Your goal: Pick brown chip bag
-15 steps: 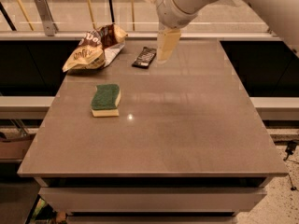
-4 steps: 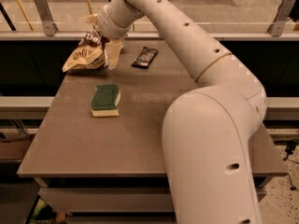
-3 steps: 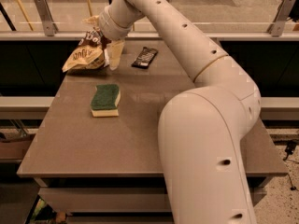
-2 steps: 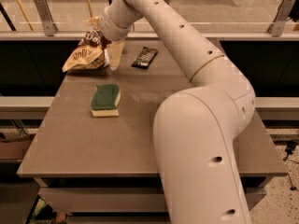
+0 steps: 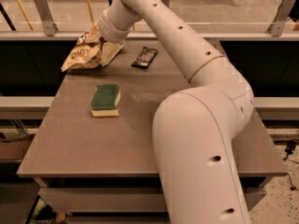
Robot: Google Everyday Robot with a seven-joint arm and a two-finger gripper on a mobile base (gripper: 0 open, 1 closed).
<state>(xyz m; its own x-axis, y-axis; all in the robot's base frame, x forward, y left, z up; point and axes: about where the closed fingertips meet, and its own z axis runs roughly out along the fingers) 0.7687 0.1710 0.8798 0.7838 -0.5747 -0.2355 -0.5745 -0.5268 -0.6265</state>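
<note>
The brown chip bag (image 5: pixel 82 55) lies crumpled at the far left corner of the grey table (image 5: pixel 70 139), tan and dark brown with white lettering. My gripper (image 5: pixel 106 48) is at the bag's right end, down at table level and touching or overlapping the foil there. The wrist hides the back of the bag. My white arm (image 5: pixel 201 125) reaches from the near right across the table to that corner.
A small dark-brown candy bar wrapper (image 5: pixel 144 57) lies flat just right of the gripper. A green-and-yellow sponge (image 5: pixel 105 99) sits left of the middle. A glass railing with metal posts (image 5: pixel 42 13) runs behind the table's far edge.
Five seconds ago the gripper hung over the candy bar wrapper; it has since moved left to the bag. Over the last second it edged slightly further onto the bag. The bag has hardly moved.
</note>
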